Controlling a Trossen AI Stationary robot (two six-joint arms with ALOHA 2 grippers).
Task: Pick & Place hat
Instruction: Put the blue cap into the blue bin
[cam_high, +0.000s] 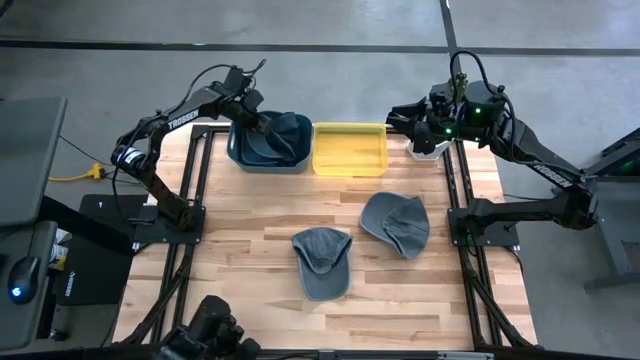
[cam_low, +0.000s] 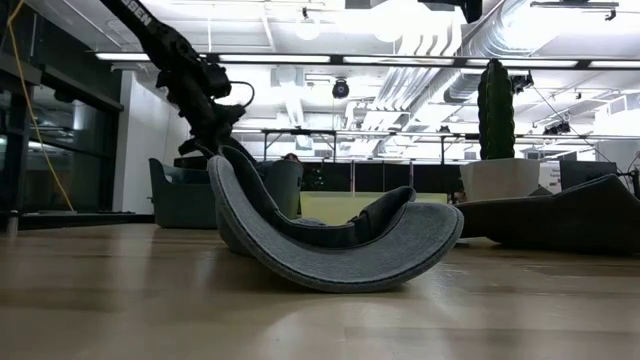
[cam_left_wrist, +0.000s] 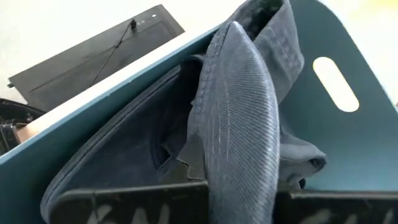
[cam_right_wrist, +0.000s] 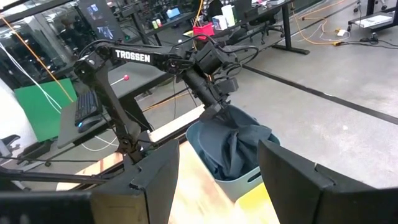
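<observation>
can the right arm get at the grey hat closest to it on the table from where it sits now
Probably yes. The right gripper waits open at the table's far right corner, and the nearer grey hat lies on bare wood with nothing between them; the other grey hat lies clear of it.

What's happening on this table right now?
The left hand is at the blue bin at the table's far edge, shut on a dark blue hat that sits partly inside it. Beside that bin stands a yellow bin. Two grey hats lie on the wooden table, not yet picked. The right hand waits open near the far right corner, holding nothing.
</observation>
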